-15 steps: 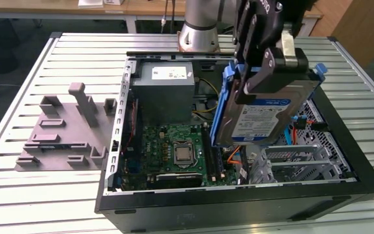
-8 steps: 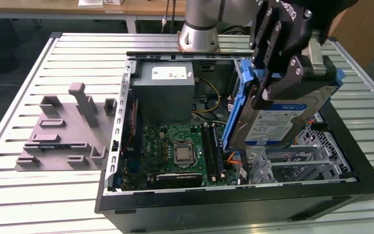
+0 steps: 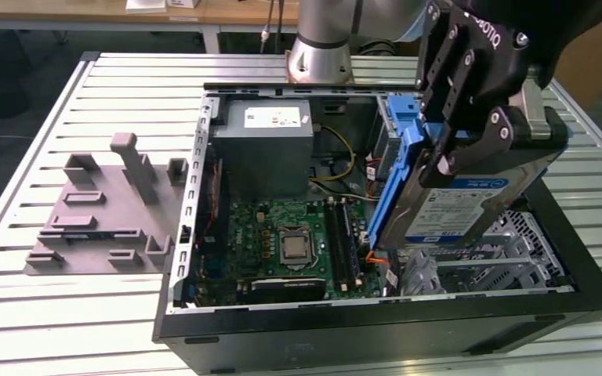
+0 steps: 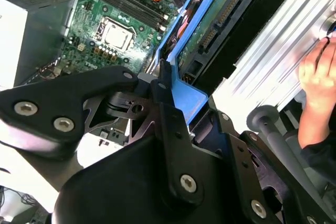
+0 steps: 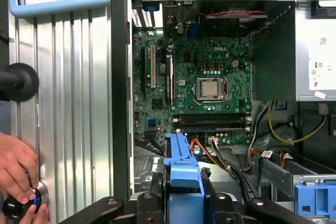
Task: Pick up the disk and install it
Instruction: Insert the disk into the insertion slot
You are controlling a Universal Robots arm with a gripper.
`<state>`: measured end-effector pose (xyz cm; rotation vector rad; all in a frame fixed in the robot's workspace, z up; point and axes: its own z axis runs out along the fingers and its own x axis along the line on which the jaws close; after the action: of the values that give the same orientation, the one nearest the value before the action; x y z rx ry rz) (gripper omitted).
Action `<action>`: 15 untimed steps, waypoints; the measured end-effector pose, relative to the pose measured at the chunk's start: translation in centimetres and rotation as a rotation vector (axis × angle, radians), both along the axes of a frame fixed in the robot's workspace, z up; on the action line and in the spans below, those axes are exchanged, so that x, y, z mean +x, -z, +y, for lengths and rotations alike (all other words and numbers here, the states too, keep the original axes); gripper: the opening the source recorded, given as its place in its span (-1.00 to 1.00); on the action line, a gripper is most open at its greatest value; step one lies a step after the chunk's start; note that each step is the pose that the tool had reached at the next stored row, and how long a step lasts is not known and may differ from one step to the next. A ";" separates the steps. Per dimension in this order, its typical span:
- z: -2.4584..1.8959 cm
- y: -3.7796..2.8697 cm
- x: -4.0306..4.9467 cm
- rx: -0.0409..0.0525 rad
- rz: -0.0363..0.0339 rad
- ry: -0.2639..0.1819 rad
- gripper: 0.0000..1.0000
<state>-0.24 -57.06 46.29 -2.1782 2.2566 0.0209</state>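
Observation:
In the exterior view my gripper point(image 3: 466, 149) is shut on the disk point(image 3: 458, 207), a silver drive with a white-and-blue label and a blue carrier frame point(image 3: 390, 196). The disk hangs tilted, label up, above the right side of the open computer case point(image 3: 385, 333), over the metal drive bay point(image 3: 495, 258). In the second wrist view the black fingers point(image 4: 168, 111) clamp the blue frame point(image 4: 191, 95), and the disk's green underside point(image 4: 210, 30) shows beyond. In the first wrist view the blue frame point(image 5: 181, 161) sticks out from the gripper point(image 5: 181, 203) over the case interior.
The motherboard point(image 3: 291, 243) and power supply point(image 3: 264, 133) fill the case's left half. A grey slotted stand point(image 3: 103, 211) sits on the slatted table at the exterior view's left. A person's hand point(image 5: 18, 169) rests on a knob beside the case; cables point(image 5: 231, 161) cross near the bay.

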 end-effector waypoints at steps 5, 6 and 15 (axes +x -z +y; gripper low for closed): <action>-0.05 0.06 1.01 -0.0001 0.0000 0.000 -0.27; -0.05 0.08 1.29 -0.0001 0.0000 0.000 -0.27; -0.13 0.33 2.65 0.0003 -0.0089 0.000 -0.27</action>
<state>2.41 -57.18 45.96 -2.1738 2.2518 0.0114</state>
